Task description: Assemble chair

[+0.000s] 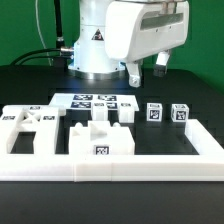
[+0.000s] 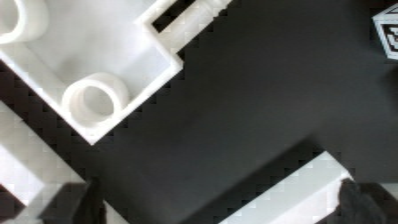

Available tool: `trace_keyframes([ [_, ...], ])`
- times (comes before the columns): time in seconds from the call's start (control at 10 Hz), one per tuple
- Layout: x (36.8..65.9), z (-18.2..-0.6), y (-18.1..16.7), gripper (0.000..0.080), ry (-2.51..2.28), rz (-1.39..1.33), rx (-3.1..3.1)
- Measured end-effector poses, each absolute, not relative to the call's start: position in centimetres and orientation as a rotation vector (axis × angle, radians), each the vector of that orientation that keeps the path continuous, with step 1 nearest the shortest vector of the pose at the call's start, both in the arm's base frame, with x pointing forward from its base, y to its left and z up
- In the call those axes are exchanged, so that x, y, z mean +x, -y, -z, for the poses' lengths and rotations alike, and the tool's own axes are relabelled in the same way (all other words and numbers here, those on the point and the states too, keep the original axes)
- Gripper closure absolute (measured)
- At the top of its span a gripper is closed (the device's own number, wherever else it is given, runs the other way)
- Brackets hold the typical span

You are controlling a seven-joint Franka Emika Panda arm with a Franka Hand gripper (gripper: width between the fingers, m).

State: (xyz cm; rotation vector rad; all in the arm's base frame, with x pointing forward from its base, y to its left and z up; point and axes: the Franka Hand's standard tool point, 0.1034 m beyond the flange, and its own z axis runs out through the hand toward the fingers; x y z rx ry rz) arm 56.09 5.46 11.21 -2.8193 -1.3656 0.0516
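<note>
The chair's loose white parts lie on the black table. An X-braced panel [image 1: 30, 126] is at the exterior view's left, stepped blocks [image 1: 100, 137] sit in the middle, and two small tagged pieces [image 1: 155, 112] [image 1: 180, 113] stand at the right. My gripper [image 1: 147, 70] hangs open above the table in front of those two pieces, with nothing between its fingers. In the wrist view a white part with a round hole [image 2: 98, 96] lies off to one side, and the gripper [image 2: 214, 202] is over bare black table and a white strip [image 2: 267, 185].
The marker board [image 1: 95, 101] lies flat behind the blocks. A long white border rail [image 1: 110, 168] runs along the front and turns up the right side. The robot's base [image 1: 95, 45] and its cables stand at the back.
</note>
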Motion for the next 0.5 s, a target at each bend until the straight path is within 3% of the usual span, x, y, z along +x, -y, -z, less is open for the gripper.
trace_keyframes([
  [0.5,56.09,-10.92,-4.96,0.0149,1.344,-0.053,-2.828],
])
